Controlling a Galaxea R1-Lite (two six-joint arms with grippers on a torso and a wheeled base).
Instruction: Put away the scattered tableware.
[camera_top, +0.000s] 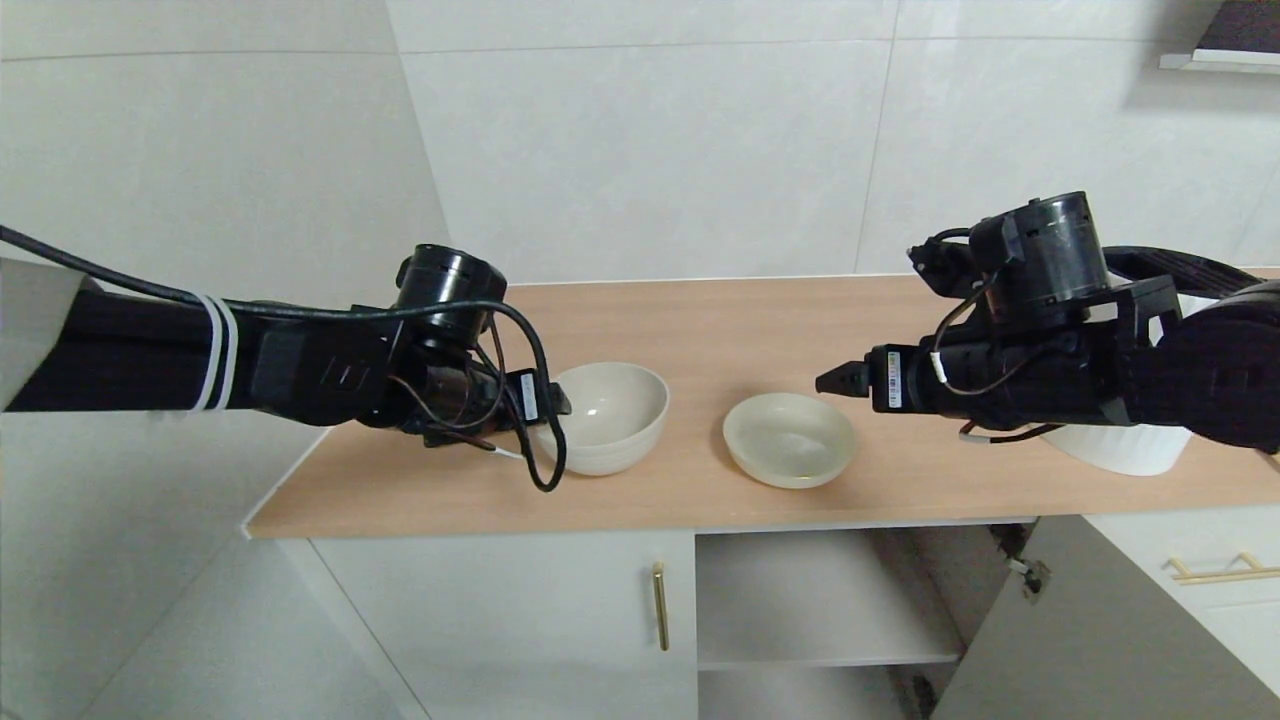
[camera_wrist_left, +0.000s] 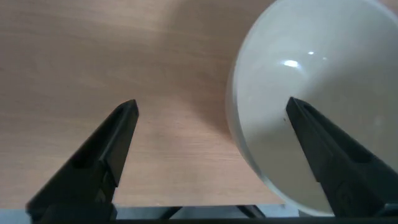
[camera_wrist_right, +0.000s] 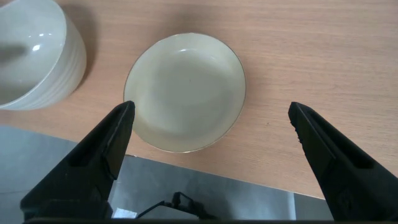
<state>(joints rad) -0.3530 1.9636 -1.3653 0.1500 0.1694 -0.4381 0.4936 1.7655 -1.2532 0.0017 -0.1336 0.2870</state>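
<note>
Black left pincer (camera_wrist_left: 210, 104), spread apart, straddles the rim of a deep cream ceramic bowl (camera_top: 610, 415) on the wooden table (camera_top: 760, 330); black right pincer (camera_wrist_right: 209, 107), likewise apart, hangs over a shallow cream dish (camera_top: 790, 438). Dish sits beside bowl, not touching.

Left arm (camera_top: 150, 350) extends in from the left side, held roughly level. Left end effector (camera_wrist_left: 211, 106) points inward, fingers (camera_wrist_left: 102, 155) spread wide apart. Right arm (camera_top: 1210, 370) extends in from the right side, roughly level. Right end effector (camera_wrist_right: 211, 107) points inward, its fingers likewise wide apart.
</note>
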